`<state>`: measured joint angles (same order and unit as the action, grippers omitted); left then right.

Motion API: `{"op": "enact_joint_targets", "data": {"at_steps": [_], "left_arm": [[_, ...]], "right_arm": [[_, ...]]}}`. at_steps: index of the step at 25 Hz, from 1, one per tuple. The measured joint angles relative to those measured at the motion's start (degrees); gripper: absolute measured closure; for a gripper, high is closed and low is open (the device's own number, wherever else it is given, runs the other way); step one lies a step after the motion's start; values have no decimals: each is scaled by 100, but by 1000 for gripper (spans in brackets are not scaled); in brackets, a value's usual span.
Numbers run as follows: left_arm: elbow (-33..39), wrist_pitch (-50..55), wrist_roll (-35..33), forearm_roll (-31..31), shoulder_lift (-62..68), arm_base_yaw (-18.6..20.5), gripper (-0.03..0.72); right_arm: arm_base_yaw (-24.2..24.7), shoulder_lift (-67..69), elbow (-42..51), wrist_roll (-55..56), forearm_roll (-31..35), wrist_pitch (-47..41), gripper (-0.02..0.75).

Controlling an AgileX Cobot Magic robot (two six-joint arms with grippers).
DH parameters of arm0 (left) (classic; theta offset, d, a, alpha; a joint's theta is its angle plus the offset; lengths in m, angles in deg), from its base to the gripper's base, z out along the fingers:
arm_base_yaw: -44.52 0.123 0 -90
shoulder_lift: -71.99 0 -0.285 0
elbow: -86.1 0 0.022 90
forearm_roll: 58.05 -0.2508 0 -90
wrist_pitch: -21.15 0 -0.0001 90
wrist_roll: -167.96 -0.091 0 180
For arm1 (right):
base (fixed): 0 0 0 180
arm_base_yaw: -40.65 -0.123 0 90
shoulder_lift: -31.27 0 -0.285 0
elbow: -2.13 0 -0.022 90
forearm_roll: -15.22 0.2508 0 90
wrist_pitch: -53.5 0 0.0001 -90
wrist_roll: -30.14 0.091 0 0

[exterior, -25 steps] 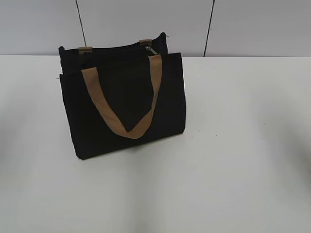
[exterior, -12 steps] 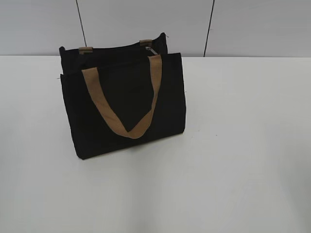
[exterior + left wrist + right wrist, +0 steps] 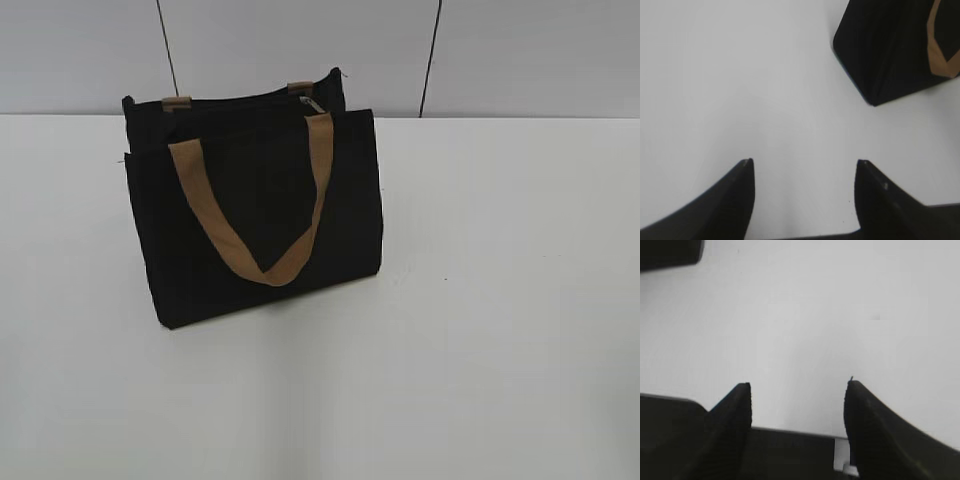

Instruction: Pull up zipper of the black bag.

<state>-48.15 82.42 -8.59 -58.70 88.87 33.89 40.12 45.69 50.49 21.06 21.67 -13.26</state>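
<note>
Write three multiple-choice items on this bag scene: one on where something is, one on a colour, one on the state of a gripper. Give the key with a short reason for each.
1. Where on the black bag does the zipper pull sit in the exterior view?
A. at the top edge, near the right end
B. at the bottom left corner
C. on the table in front of the bag

2. What colour is the handle hanging down the front of the bag?
A. red
B. tan-brown
C. white

3. What state is the left gripper in?
A. shut on the handle
B. shut on the zipper
C. open over the bare table

Key: 1 A, the small silvery pull shows beside the right strap end at the top. 2 B, the webbing loop is tan-brown against black fabric. 3 C, its fingers stand apart with only white table between them.
</note>
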Motion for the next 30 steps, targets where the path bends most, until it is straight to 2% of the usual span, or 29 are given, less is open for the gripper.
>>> {"op": "enact_joint_targets", "data": {"at_steps": [5,16,19,23,30], "left_arm": [[34,-9,-178,127,-931,0,215],[41,-8,-242,388,-943,8,215],[47,-12,-242,431,-943,329,216],[51,-12,-242,442,-950,962,236],[51,-12,-242,442,-950,1050,263]], "right_arm": [[0,-694,146,-118,6,316,288],[0,-709,203,-544,11,382,288],[6,-709,203,-544,11,386,288],[6,-709,203,-550,11,393,288],[6,-709,203,-550,11,393,288]]}}
